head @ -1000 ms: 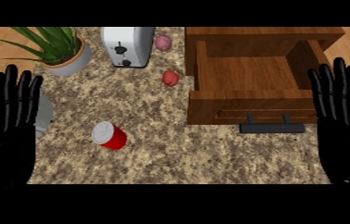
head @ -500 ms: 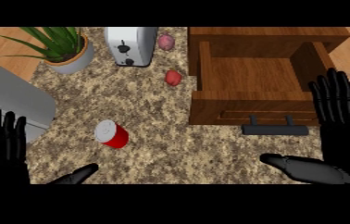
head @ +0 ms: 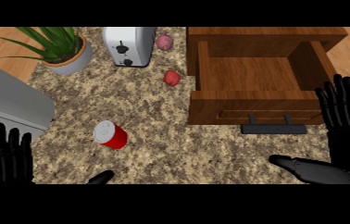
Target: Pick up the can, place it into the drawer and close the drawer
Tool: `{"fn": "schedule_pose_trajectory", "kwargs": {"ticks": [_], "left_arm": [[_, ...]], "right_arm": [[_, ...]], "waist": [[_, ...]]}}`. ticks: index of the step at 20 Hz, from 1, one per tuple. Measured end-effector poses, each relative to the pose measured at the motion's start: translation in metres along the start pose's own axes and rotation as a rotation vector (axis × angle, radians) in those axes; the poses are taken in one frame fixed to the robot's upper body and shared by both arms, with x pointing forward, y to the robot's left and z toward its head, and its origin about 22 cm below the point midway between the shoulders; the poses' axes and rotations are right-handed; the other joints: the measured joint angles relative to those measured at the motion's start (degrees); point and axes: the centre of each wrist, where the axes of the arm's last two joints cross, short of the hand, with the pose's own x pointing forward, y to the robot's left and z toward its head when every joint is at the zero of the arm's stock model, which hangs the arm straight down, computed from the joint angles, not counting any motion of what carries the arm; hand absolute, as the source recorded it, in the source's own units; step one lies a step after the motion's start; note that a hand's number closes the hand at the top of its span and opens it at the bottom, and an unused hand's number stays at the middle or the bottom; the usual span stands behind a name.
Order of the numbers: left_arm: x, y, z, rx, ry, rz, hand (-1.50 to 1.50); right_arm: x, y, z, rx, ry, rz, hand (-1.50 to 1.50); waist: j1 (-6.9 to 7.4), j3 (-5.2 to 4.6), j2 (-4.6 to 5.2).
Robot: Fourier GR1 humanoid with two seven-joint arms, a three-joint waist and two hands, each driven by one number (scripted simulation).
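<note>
The red can (head: 111, 134) stands upright on the speckled surface (head: 171, 140), left of centre, its pale lid facing up. The left hand (head: 15, 159) is at the lower left edge, fingers straight and released, apart from the can; its thumb tip shows below the can. The right hand (head: 334, 121) stands at the right edge with fingers straight up and thumb stretched leftward, holding nothing, well apart from the can. Both hands are cut off by the edges. The wooden drawer (head: 256, 108) stands open at upper right, its dark handle (head: 273, 127) facing the robot. A toaster (head: 129, 46), a potted plant (head: 60, 47) and two reddish vegetables (head: 171, 77) sit further back; a grey object shows at left.
</note>
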Motion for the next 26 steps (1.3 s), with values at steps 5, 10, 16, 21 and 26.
{"fn": "schedule_pose_trajectory", "kwargs": {"ticks": [5,10,16,21,26], "left_arm": [[-0.008,-0.008,-0.002,0.002,0.021,-0.008,-1.5],[-0.027,-0.024,-0.005,-0.004,0.064,-0.013,-1.5],[-0.058,-0.035,-0.009,0.006,0.102,-0.041,-1.5],[-0.089,-0.033,-0.003,0.025,0.125,-0.061,-1.5],[-0.119,-0.039,-0.006,0.047,0.15,-0.075,-1.5]], "right_arm": [[-0.001,-0.007,0.005,-0.003,-0.008,0.002,-1.5],[0.0,-0.019,0.002,-0.013,-0.011,-0.001,-1.5],[-0.003,-0.022,0.01,-0.02,-0.02,0.0,-1.5],[0.002,-0.027,0.018,-0.017,-0.025,0.01,-1.5],[0.01,-0.025,0.022,-0.016,-0.029,0.011,-1.5]], "waist": [[-0.06,-0.02,0.0],[-0.13,-0.04,0.02],[-0.16,-0.05,0.01],[-0.12,-0.06,-0.01],[-0.18,-0.07,0.01]]}}
